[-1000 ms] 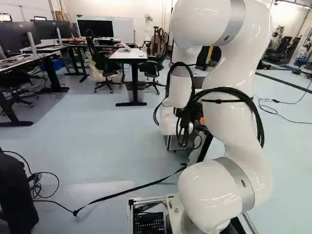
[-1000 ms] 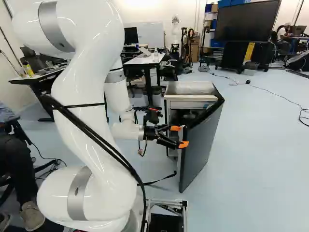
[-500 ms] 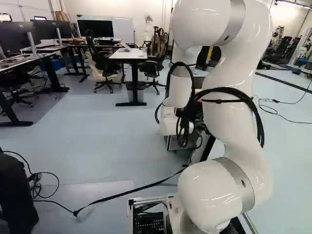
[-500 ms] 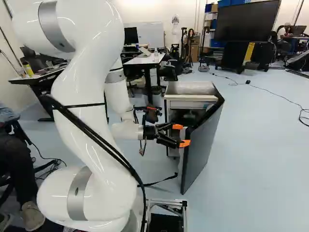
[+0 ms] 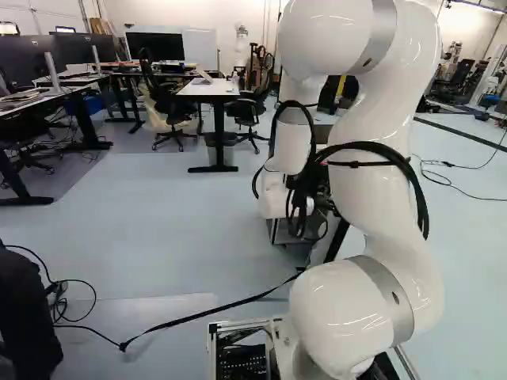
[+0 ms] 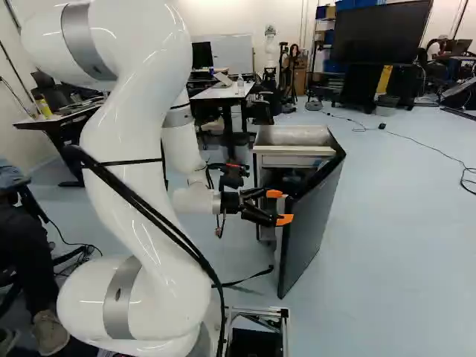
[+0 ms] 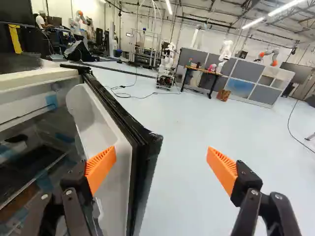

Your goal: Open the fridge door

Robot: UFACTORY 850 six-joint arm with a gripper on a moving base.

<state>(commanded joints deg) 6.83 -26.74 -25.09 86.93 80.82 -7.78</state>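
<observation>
My black, orange-padded gripper stands spread wide, fingers astride the free edge of the dark, white-lined fridge door.

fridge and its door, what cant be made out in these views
Fridge and door, left base view: mostly hidden behind the arm.
Fridge's lower inside, right base view: hidden by the door.
What lies inside, wrist view: too dim to name.
Whether the jaws touch the door, wrist view: one jaw covers the spot.
</observation>
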